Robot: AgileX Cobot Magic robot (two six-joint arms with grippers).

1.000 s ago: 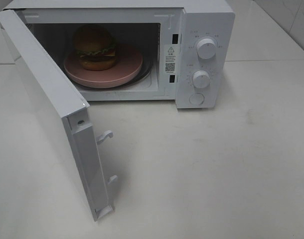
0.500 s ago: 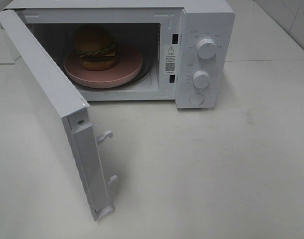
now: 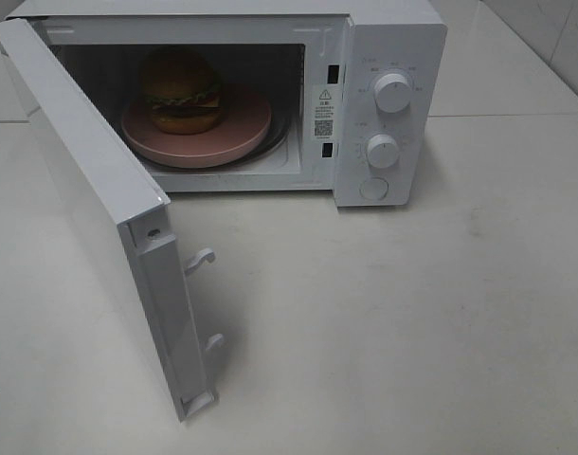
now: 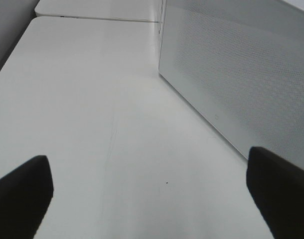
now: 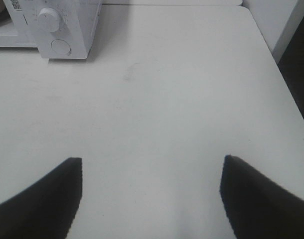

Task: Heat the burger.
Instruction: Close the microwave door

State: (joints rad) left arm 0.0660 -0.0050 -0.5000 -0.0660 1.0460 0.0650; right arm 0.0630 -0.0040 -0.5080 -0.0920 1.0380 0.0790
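The burger sits on a round pink plate inside the white microwave, whose door hangs wide open toward the front left. Neither gripper shows in the exterior high view. In the left wrist view, my left gripper is open above bare table, its dark fingertips far apart, with the outer face of the microwave door beside it. My right gripper is open over the white table, empty, with the microwave's knob panel farther off.
The microwave has two round knobs and a round button on its right panel. Two latch hooks stick out of the open door's edge. The table's right edge drops off near a wall.
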